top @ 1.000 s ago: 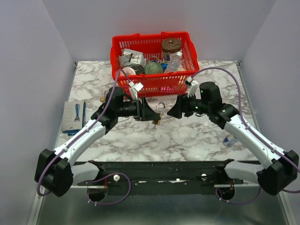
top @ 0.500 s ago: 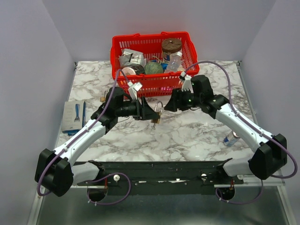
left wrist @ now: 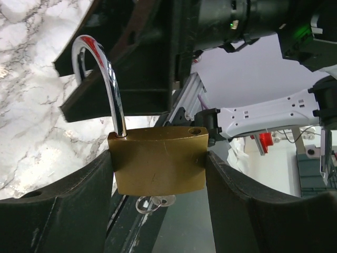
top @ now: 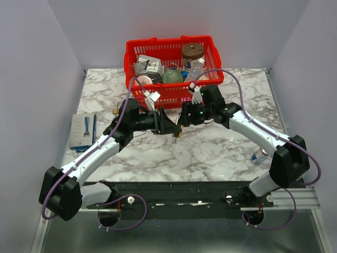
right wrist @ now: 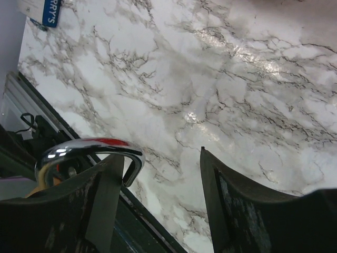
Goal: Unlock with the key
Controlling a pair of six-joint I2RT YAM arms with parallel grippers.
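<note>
Right gripper [top: 182, 118] has swung in toward 9 o'clock, jaws spread beside the shackle [right wrist: 89, 148].
Left gripper [left wrist: 158, 155] pinches the padlock [left wrist: 158, 171]; a bump there could twist it loose.

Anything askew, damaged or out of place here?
Nothing damaged or spilled. The padlock in the left end effector has its shackle lifted out of one hole, key in the keyway below; that fits the task.

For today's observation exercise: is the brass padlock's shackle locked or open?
Open. One shackle leg sits in the padlock body; the other hole is empty.
</note>
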